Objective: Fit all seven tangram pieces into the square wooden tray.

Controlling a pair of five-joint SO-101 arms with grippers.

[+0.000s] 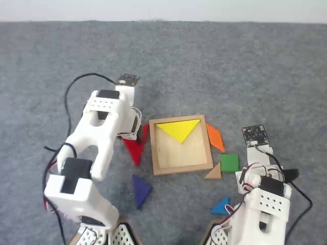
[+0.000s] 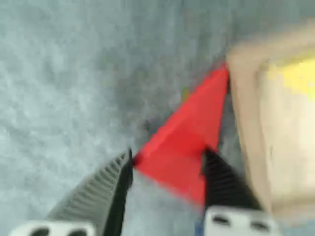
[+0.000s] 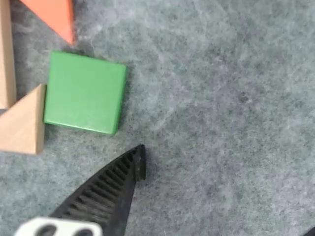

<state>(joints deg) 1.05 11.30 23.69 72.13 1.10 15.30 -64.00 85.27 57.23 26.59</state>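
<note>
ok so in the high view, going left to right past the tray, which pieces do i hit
red triangle → wooden tray with the yellow triangle inside it → orange piece → green square

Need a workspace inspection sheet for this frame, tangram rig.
Surface: grey felt mat.
Job's things: square wooden tray holds a yellow triangle; on the mat outside it are a red triangle, orange piece, green square, tan wooden triangle, dark blue triangle and light blue triangle.
Clutter: nothing seen.
Grippers: left gripper at the red triangle; right gripper open, beside the green square.
Cables: black cable loops off the left arm; black leads at the right arm.
Surroundings: pale strip beyond the mat.
</note>
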